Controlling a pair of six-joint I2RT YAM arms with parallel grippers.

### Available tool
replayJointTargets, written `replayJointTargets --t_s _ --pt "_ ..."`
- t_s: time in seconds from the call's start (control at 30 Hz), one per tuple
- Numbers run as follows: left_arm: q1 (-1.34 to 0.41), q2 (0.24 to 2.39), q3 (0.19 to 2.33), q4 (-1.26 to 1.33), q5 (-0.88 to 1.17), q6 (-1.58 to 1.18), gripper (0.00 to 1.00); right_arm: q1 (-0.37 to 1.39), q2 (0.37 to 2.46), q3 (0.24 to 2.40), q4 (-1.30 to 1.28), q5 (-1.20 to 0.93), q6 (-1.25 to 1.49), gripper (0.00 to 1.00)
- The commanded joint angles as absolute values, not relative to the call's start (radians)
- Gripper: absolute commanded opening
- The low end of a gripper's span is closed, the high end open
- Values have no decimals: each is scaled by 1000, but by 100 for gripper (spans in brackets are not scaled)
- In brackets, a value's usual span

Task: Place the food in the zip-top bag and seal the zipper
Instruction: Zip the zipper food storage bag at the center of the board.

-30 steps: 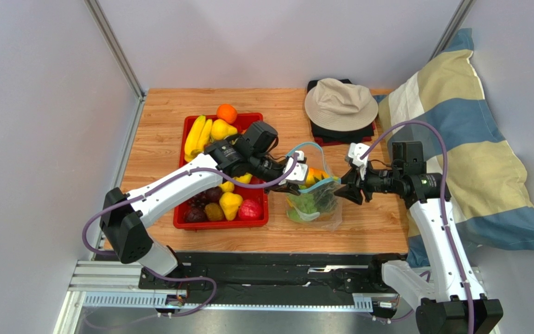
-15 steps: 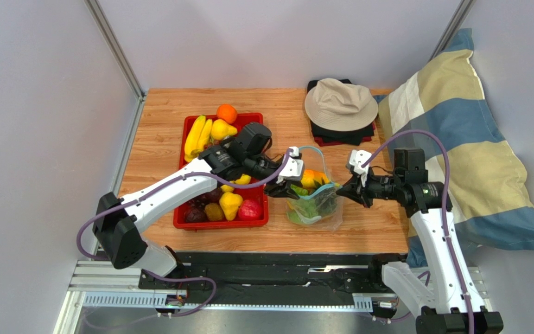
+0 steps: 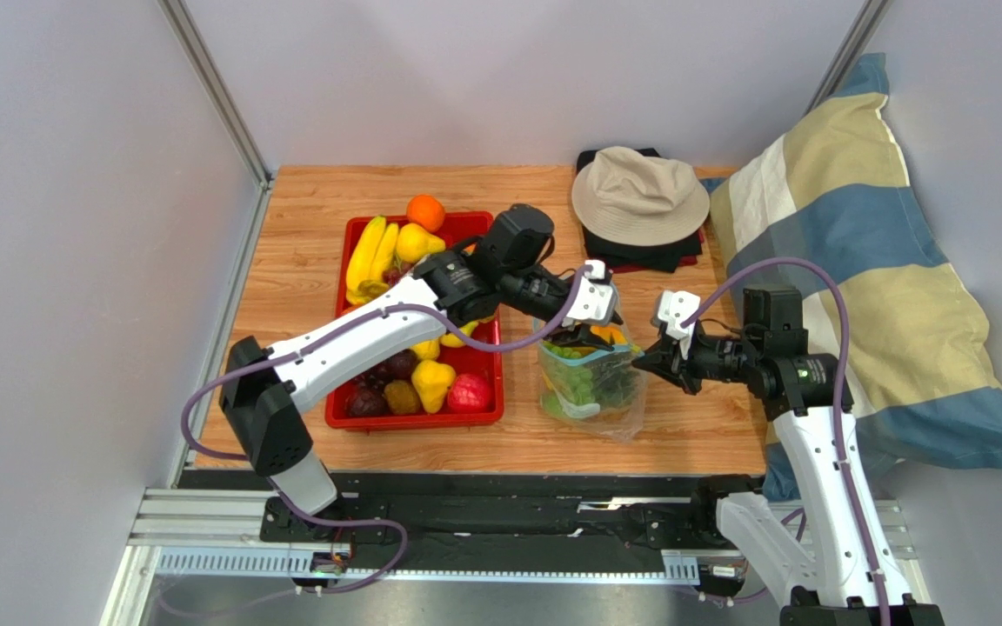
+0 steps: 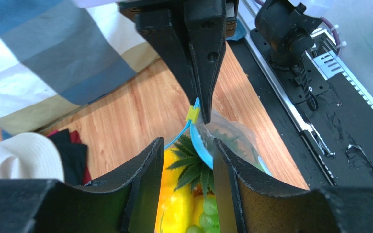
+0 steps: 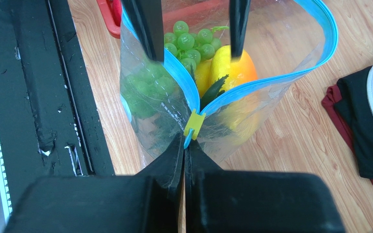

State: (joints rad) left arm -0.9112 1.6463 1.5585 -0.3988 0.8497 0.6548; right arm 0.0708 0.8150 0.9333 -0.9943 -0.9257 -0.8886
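no writing, brand, number or sign can be read in any view. the zip-top bag (image 5: 142, 99) bears a faint row of tiny marks on its clear wall, just ahead of the right tool (image 5: 184, 145) and under the zipper (image 5: 181, 77), too small to read.

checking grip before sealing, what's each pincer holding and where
Right pincer pinches the zipper at its end beside the yellow slider; left pincer is open, holding nothing.
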Motion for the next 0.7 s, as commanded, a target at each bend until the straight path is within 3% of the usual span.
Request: replayJointTargets --t_s 0.0,0.5,0.6,0.67 --pt "-933 1710 1649 -434 888 771 48 77 805 939 -942 -946 -914 0" --pt "-985 1775 1669 -397 891 787 47 77 811 954 -959 -948 -928 0" --pt "-994 1779 1669 -390 894 770 43 77 811 954 -962 -946 -931 0" --pt "-996 1782 1669 -388 896 761 34 75 811 959 -976 -945 -945 0"
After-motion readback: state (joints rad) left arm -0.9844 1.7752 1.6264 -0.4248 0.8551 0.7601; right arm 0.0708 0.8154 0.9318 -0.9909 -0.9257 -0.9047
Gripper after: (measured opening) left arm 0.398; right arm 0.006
